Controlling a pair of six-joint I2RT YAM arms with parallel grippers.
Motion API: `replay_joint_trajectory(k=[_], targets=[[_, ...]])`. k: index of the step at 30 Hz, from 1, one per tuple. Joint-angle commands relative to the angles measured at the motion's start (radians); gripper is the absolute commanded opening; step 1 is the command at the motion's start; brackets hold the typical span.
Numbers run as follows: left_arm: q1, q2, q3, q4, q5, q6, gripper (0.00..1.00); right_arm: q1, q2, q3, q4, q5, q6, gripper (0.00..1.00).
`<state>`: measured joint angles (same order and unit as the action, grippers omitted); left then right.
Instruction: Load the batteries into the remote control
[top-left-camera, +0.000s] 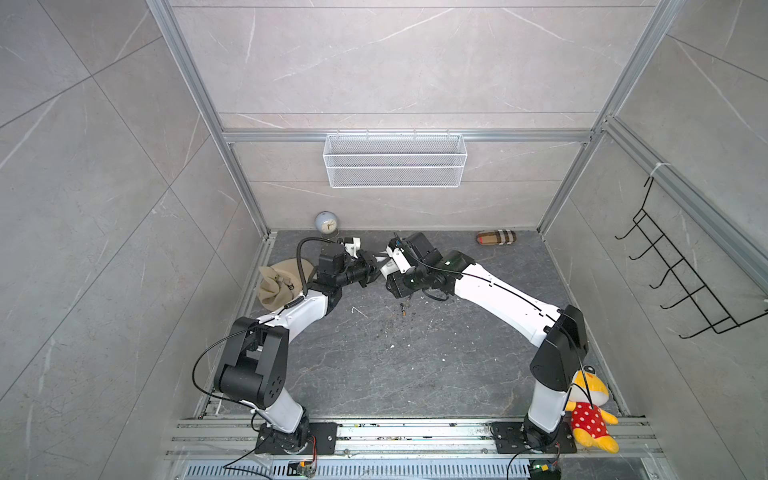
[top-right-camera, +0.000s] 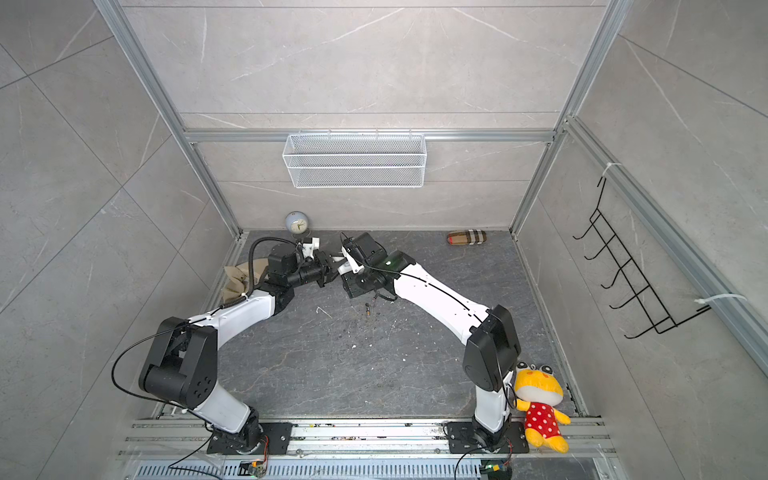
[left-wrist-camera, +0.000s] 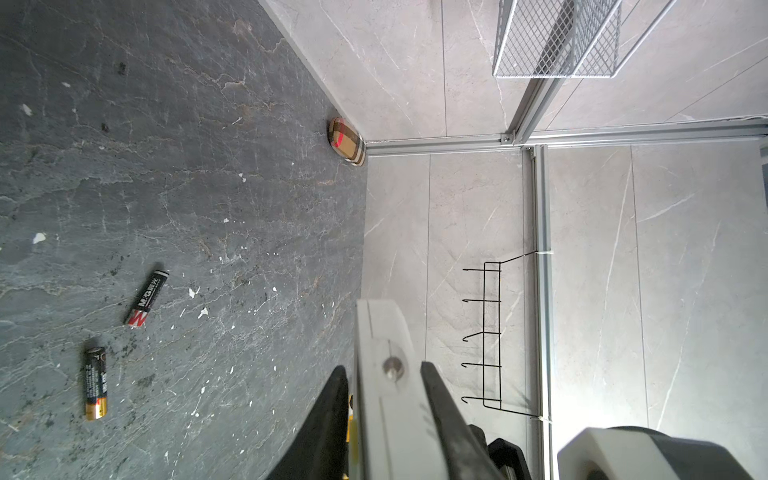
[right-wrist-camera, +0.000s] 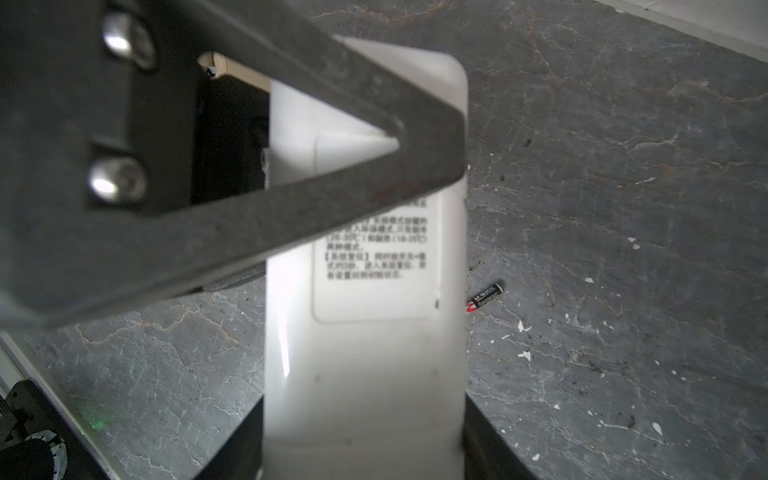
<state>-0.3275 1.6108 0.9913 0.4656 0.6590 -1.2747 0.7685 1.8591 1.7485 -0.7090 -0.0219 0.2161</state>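
Two grippers share the white oblong plastic remote control (right-wrist-camera: 365, 353), held up off the table with its back towards the right wrist camera.

The right gripper (right-wrist-camera: 363, 415) clamps the handset across its width, seemingly to steady it. The left gripper (left-wrist-camera: 384, 370) pinches the far end edge-on, one finger lying across the printed back panel (right-wrist-camera: 376, 291), probably to work the cover loose. The two slim dark cylindrical batteries (left-wrist-camera: 147, 299) lie loose, near each other but apart, on the dark grey veined stone-look tabletop (top-left-camera: 415, 374), which is littered with white specks. Pale marble-look tiled walls enclose the cell, with a white wire-mesh basket (top-left-camera: 395, 160) on the back wall and a black wire hook rack (top-left-camera: 681, 266) on the side wall.
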Motion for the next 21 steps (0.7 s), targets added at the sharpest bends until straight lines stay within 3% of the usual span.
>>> replay_joint_trajectory(k=[1, 8, 14, 21], targets=[[-0.001, -0.020, 0.023, 0.017, 0.014, 0.015, 0.23, 0.008, 0.006, 0.025, 0.001, 0.008, -0.005, 0.59], [0.004, -0.027, -0.007, 0.025, -0.012, 0.016, 0.13, 0.007, 0.006, 0.012, 0.014, 0.008, 0.001, 0.63], [0.059, -0.037, -0.074, 0.045, -0.044, 0.044, 0.04, 0.007, -0.002, -0.011, 0.049, -0.043, 0.041, 0.84], [0.192, 0.064, -0.170, 0.163, 0.008, 0.139, 0.00, -0.006, -0.031, -0.181, 0.294, -0.175, 0.280, 0.89]])
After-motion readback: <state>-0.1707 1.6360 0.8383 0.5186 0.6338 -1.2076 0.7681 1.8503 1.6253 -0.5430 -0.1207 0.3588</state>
